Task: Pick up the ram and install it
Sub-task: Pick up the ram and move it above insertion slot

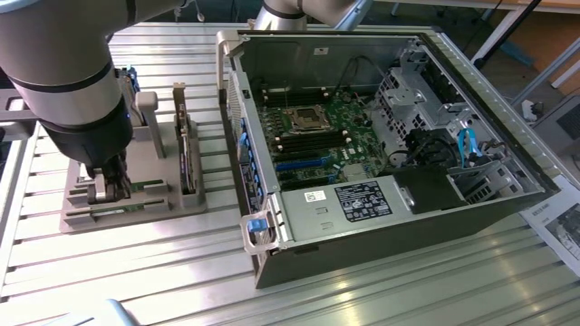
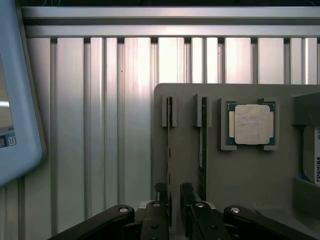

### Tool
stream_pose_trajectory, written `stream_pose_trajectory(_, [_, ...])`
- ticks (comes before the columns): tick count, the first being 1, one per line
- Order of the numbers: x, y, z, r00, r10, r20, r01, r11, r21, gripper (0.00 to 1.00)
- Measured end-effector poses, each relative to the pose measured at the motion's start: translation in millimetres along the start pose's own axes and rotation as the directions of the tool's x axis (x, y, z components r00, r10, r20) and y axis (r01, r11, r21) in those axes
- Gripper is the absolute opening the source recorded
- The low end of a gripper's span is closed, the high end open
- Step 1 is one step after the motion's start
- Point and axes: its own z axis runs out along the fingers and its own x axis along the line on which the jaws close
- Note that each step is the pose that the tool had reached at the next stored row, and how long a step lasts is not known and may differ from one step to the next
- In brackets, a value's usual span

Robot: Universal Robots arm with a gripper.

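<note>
Straddling the ram, the gripper sits low over the grey fixture tray at the exterior view's left. Its jaws are apart, with one of the fingers on each side of the stick and a sliver of space between pad and board, so nothing is clamped. The ram stands on edge in its slot at the near end of the tray. A second, darker thin board stands on edge in the neighbouring slot, just beside the outer face of one finger. The wrist view also gives the square silver processor chip in its recess, a labelled hard drive past it, and a pale blue object lying off the tray on the slatted aluminium table. In the exterior view the thick arm covers much of the tray. A tall dark card stands on edge on the tray's right side, between the gripper and the open computer case. The case lies well apart to the right, its motherboard exposed.
</note>
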Motion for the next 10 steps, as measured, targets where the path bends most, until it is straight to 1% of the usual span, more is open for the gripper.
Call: stream_pose_trajectory(10, [3.1,-0.2,13.4,1.0000,-0.001,0.0000,0.001,1.0000,0.0000,0.25])
